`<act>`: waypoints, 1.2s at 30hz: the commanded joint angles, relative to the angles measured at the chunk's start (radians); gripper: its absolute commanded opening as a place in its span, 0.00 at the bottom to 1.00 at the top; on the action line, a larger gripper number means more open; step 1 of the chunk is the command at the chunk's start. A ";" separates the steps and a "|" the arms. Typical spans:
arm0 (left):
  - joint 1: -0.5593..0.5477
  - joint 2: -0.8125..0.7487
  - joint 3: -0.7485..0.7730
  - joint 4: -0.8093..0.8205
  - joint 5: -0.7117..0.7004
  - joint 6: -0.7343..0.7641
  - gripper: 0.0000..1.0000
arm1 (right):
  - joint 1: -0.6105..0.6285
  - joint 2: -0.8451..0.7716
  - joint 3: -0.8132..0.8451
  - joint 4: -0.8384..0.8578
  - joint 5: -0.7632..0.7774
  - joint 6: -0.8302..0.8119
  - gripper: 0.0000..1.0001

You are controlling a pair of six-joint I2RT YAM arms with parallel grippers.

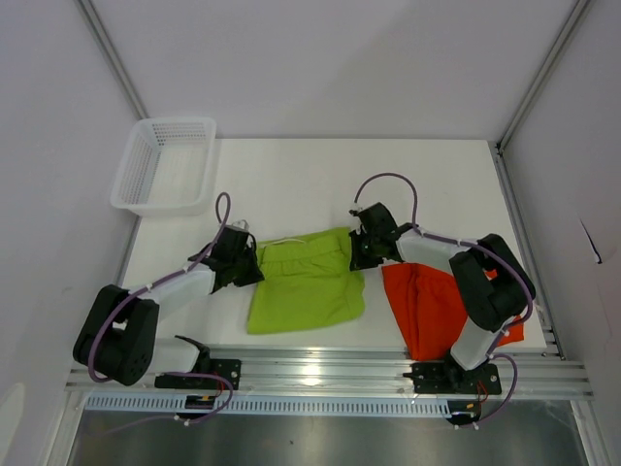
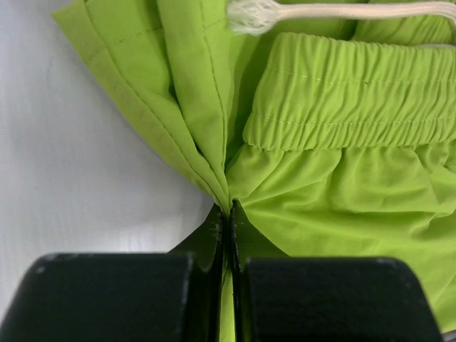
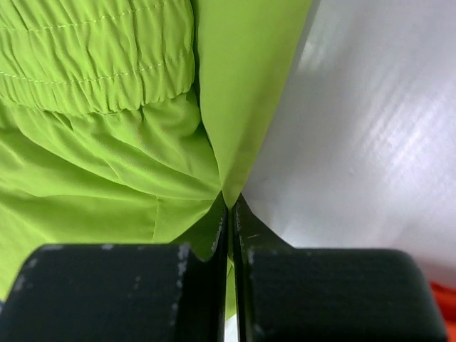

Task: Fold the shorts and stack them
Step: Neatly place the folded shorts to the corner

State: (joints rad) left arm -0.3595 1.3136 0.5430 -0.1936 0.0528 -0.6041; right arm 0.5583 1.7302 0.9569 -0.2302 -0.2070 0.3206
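The green shorts (image 1: 306, 286) lie flat in the middle of the table (image 1: 291, 175), waistband toward the top of the frame, with a white drawstring (image 2: 320, 11) across it. The left gripper (image 1: 254, 260) is at their left waist corner, jaws pinched tight on a fold of green fabric. The right gripper (image 1: 357, 254) is at the right waist corner, jaws likewise closed on green cloth. The orange shorts (image 1: 432, 311) lie at lower right, just beside the green pair, partly under the right arm and seemingly crumpled. A basket (image 1: 165, 165) sits at upper left.
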 commanded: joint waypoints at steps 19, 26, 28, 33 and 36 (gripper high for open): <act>-0.302 0.072 0.310 -0.207 -0.268 -0.187 0.00 | 0.057 -0.181 0.181 -0.345 0.350 0.092 0.00; -0.343 0.107 0.341 -0.216 -0.277 -0.210 0.00 | 0.146 -0.144 0.247 -0.389 0.334 0.147 0.00; -0.352 0.111 0.350 -0.216 -0.280 -0.218 0.00 | 0.166 -0.121 0.269 -0.396 0.330 0.161 0.00; -0.375 0.118 0.373 -0.233 -0.291 -0.226 0.00 | 0.187 -0.100 0.338 -0.425 0.322 0.172 0.00; -0.384 0.107 0.382 -0.239 -0.280 -0.232 0.00 | 0.186 -0.092 0.381 -0.472 0.348 0.169 0.00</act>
State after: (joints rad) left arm -0.7265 1.4326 0.8696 -0.4404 -0.2253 -0.8051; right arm 0.7433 1.6329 1.2606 -0.6685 0.1204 0.4709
